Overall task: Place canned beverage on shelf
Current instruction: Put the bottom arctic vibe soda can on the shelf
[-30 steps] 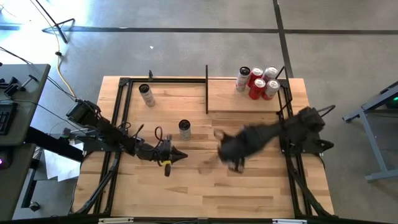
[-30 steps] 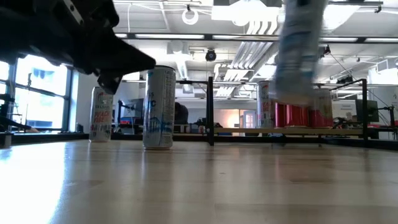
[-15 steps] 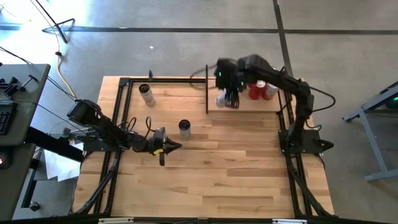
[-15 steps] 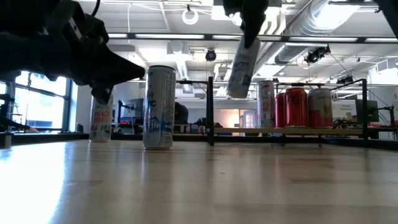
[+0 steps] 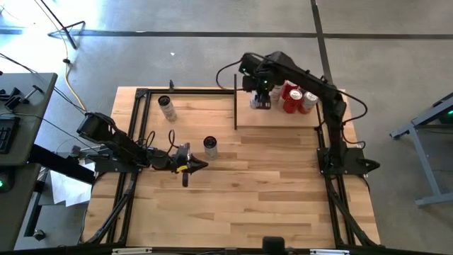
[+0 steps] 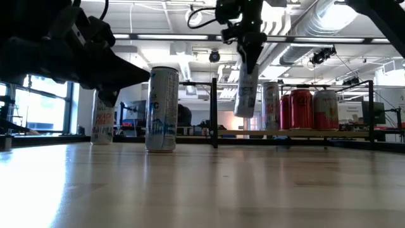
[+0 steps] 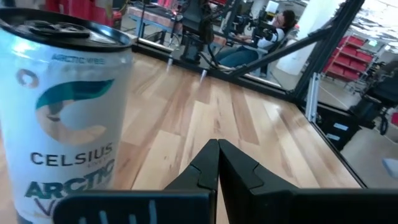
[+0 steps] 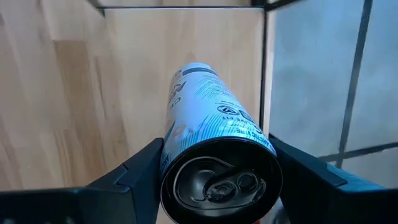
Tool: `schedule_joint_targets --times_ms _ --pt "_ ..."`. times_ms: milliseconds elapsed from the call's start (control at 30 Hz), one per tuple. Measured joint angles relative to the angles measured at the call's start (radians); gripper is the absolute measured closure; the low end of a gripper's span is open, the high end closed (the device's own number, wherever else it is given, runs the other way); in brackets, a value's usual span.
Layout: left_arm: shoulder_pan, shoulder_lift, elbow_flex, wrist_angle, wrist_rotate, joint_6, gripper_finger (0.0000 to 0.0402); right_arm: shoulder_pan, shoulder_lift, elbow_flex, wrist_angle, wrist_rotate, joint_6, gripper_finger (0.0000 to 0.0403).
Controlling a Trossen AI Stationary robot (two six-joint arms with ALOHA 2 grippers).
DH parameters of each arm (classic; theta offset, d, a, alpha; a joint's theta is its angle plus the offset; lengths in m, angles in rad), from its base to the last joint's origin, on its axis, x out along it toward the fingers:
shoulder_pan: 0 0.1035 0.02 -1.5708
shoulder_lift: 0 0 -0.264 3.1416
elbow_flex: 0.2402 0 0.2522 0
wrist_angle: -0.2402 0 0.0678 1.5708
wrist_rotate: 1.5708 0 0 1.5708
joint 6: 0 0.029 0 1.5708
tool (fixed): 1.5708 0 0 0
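Right end effector (image 6: 247, 57): clamped on white can (image 6: 245, 92), held above shelf (image 5: 283, 119), not set down | Red cans (image 5: 297, 99): placed on shelf | Two cans (image 5: 210, 146) left on desk (image 5: 269, 198) | Left end effector (image 5: 195, 168): closed, empty, beside nearer can

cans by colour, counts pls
White cans: 4, two on the table, one in the right gripper, one on the shelf
Red cans: 4, on the shelf
Total: 8
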Motion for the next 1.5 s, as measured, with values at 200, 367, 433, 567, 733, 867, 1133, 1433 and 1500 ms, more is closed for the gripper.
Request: schedule_joint_targets --times_ms 200,367,433,567,733,867,1133,1433,1500 --pt "0.0 0.0 0.0 -0.006 0.011 0.014 0.0402 -0.008 0.062 0.0 -0.001 0.036 -0.057 0.0164" --pt "0.0 0.0 0.0 -0.008 0.012 0.015 0.0402 -0.029 0.066 0.0 0.006 0.048 -0.079 0.0164" --pt "-0.001 0.0 0.0 -0.008 0.013 0.015 0.0402 -0.037 0.066 0.0 0.006 0.045 -0.079 0.0164" --pt "-0.001 0.0 0.0 -0.009 0.013 0.014 0.0402 -0.051 0.067 0.0 0.006 0.015 -0.078 0.0164" --pt "-0.001 0.0 0.0 -0.015 0.013 0.014 0.0402 -0.06 0.094 0.0 0.017 -0.024 -0.063 0.0164" --pt "-0.01 0.0 0.0 -0.023 0.013 0.014 0.0402 -0.059 0.104 0.002 0.024 0.002 -0.064 0.0159" --pt "-0.034 0.0 0.0 -0.027 0.006 0.015 0.0402 -0.048 0.108 0.002 0.037 0.053 -0.048 0.0125" --pt "-0.034 0.0 0.0 -0.029 0.01 0.014 0.0401 -0.048 0.109 0.002 0.024 0.055 -0.026 0.0121" --pt "-0.034 0.0 0.0 -0.029 0.011 0.013 0.0402 -0.049 0.109 0.008 0.017 0.054 -0.024 0.012"
